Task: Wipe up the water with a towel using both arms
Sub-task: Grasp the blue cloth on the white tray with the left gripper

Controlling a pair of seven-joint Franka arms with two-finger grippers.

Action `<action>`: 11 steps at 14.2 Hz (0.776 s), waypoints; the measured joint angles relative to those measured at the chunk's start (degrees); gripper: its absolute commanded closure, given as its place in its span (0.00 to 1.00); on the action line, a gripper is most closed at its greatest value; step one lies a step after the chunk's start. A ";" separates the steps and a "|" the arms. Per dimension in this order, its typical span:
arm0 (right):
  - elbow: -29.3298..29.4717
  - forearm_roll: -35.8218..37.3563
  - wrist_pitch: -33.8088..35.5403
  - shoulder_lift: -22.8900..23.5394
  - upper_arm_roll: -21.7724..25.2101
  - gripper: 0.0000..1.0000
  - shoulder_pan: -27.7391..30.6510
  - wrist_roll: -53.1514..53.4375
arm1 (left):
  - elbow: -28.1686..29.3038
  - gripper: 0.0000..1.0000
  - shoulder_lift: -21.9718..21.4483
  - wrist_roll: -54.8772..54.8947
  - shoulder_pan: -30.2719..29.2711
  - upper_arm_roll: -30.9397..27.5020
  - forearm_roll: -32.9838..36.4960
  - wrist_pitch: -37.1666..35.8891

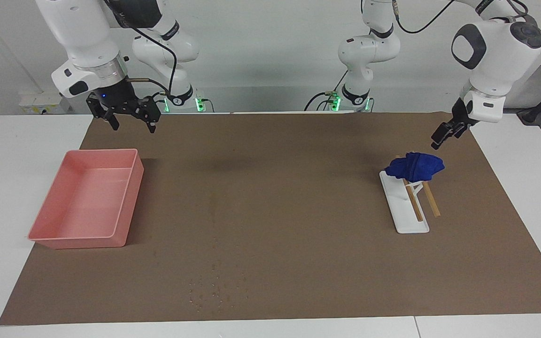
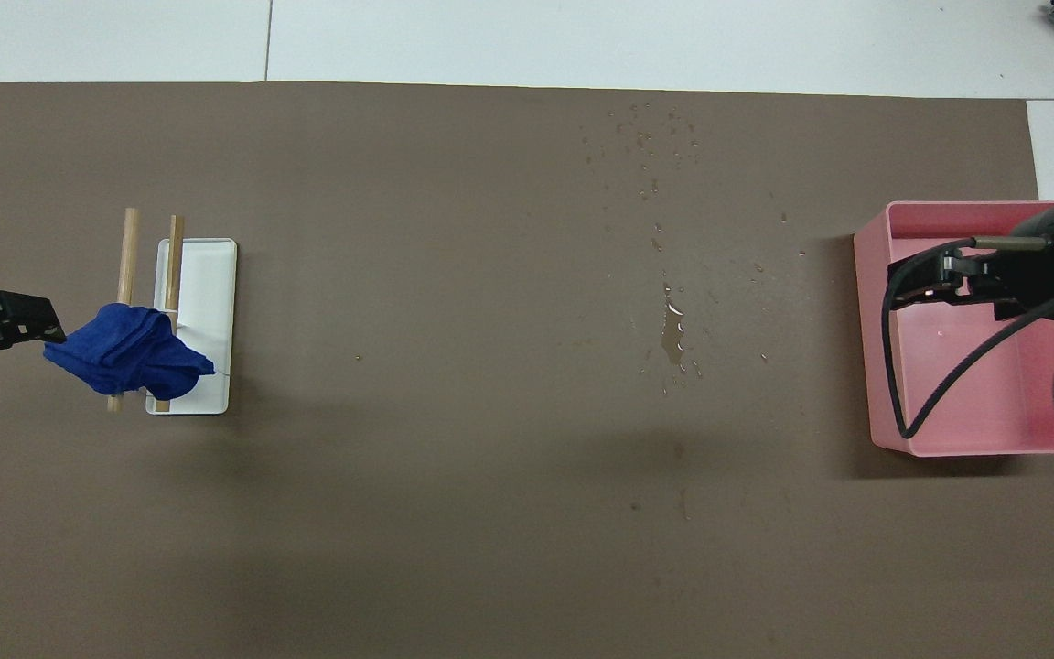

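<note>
towel [image 1: 415,166]: soft cloth | rack rods [image 1: 431,203]: wood | tray [image 1: 125,206]: smooth plastic
</note>
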State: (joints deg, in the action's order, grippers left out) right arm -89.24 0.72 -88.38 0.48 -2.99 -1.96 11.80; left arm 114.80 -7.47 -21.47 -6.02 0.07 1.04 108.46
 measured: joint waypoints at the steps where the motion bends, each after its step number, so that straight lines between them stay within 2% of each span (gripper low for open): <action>1: -0.03 0.00 0.00 0.00 0.00 0.00 0.00 0.00 | 0.61 0.00 -0.01 -3.29 0.00 0.11 0.00 1.19; 6: -0.26 0.00 0.00 -0.01 0.00 0.00 0.00 0.00 | 4.39 0.00 0.21 -20.58 0.00 0.15 -0.31 9.61; 11: -0.55 0.00 0.00 -0.12 0.00 0.00 0.00 0.00 | 7.27 0.00 0.50 -30.97 0.09 0.30 -0.39 12.31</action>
State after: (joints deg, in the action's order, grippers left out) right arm -89.79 0.72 -88.38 0.36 -2.99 -1.96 11.80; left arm 122.07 -6.97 -52.44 -5.93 0.36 0.65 120.77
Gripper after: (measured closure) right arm 0.000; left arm 0.000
